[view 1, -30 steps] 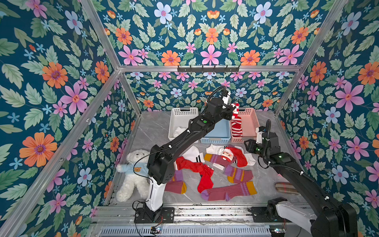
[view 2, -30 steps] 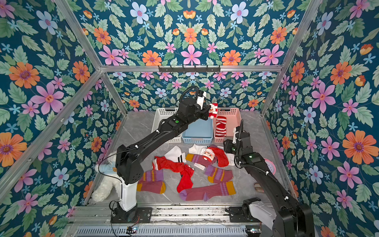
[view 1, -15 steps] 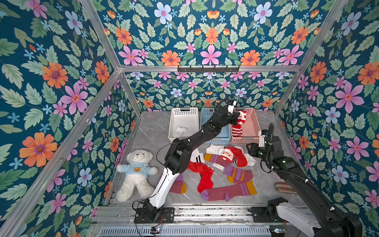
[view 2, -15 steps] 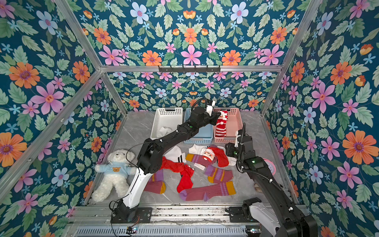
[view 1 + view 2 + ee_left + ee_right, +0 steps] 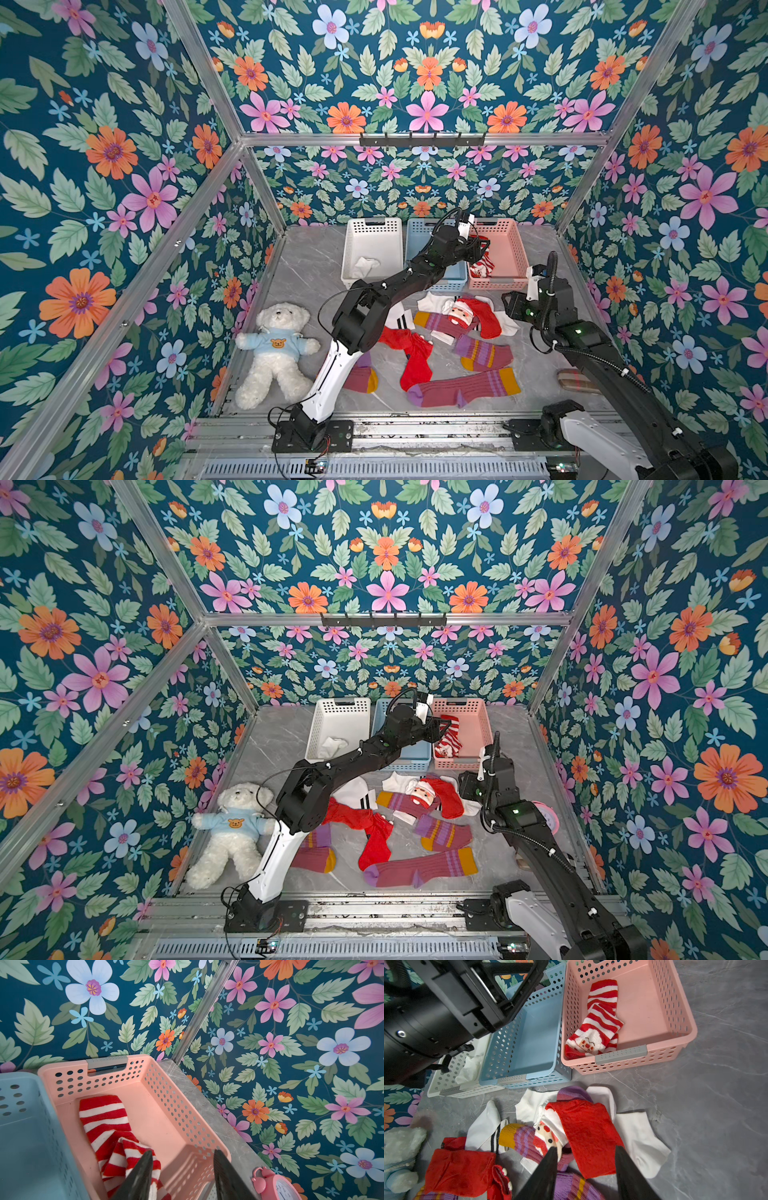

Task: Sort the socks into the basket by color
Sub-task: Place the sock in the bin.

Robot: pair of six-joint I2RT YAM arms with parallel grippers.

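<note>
Socks lie in a loose heap on the grey counter [image 5: 307,266] in front of three baskets set side by side along the back wall. The left claw [image 5: 182,1153] hangs over the pink basket [image 5: 170,1105], its jaws apart with nothing between them. A red-white striped sock [image 5: 104,1113] lies crumpled inside that basket, towards the side next to the blue basket [image 5: 533,1039]; its Santa face shows in the right wrist view. The white basket [image 5: 372,241] holds one white sock [image 5: 365,264].

The right claw [image 5: 586,1149] is low over the heap with its jaws apart, one on either side of a red Santa sock [image 5: 587,1130] that is draped across white socks [image 5: 639,1142] and a maroon striped sock [image 5: 525,1140]. Whether the tips touch the fabric I cannot tell.

Nearer the front, in both top views, lie a long maroon sock [image 5: 461,388], a folded one [image 5: 484,355], a plain red sock [image 5: 411,353] and a white black-striped sock [image 5: 395,318]. A teddy bear [image 5: 276,353] lies well apart to the left, and a pink alarm clock [image 5: 276,1184] stands by the right wall, further front than the pink basket
</note>
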